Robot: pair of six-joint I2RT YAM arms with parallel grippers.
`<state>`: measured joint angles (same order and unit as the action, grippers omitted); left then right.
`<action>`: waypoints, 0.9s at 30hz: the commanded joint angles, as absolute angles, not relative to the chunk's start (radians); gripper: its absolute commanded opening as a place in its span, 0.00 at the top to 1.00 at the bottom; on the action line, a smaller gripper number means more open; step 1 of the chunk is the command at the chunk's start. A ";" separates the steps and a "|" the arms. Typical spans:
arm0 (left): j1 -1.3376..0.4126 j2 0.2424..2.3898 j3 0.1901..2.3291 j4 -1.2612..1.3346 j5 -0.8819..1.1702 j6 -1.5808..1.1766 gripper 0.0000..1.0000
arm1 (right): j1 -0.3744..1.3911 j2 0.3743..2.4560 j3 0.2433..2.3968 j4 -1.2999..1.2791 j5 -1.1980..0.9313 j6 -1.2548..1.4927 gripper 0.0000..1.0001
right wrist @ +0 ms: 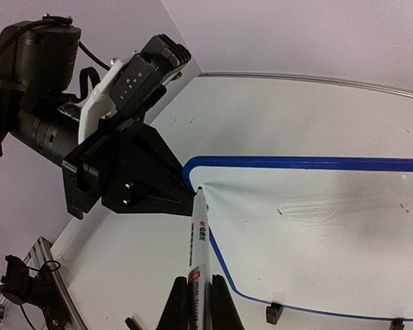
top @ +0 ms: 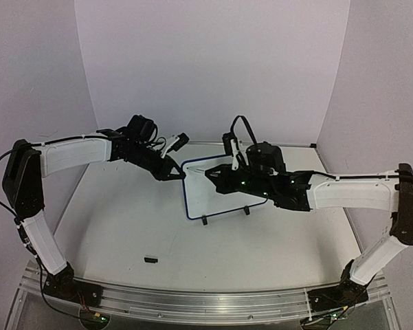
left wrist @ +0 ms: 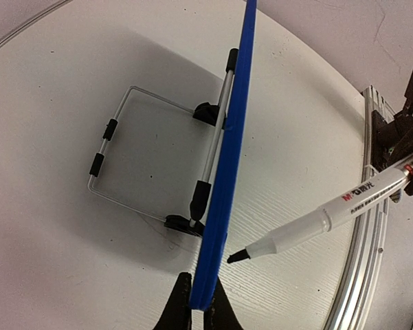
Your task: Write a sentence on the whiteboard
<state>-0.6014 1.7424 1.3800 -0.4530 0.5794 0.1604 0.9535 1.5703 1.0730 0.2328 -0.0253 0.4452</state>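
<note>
The whiteboard (top: 205, 198) stands tilted at mid-table on its two black feet. In the right wrist view its face (right wrist: 316, 234) is blank apart from faint smears; no sentence shows. My left gripper (top: 176, 175) is shut on the board's left blue rim (left wrist: 228, 158), seen edge-on in the left wrist view, with the jaws (left wrist: 199, 278) pinching it. My right gripper (right wrist: 198, 280) is shut on a black-and-white marker pen (right wrist: 198, 237). The uncapped tip (right wrist: 200, 190) sits at the board's upper-left corner, right by the left fingers (right wrist: 158, 189). The pen also shows in the left wrist view (left wrist: 330, 216).
A small black marker cap (top: 150, 260) lies on the table in front of the left arm. The board's wire stand (left wrist: 124, 155) spreads behind it. An aluminium rail (top: 192, 304) runs along the near edge. Walls close off the back and sides.
</note>
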 commanded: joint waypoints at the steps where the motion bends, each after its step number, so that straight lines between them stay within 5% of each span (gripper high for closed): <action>1: -0.610 1.748 1.405 -0.455 0.552 0.182 1.00 | 0.950 1.583 1.116 0.280 -0.004 0.441 1.00; 27: -0.614 1.743 1.407 -0.461 0.541 0.188 1.00 | 0.950 1.527 1.055 0.279 0.113 0.459 1.00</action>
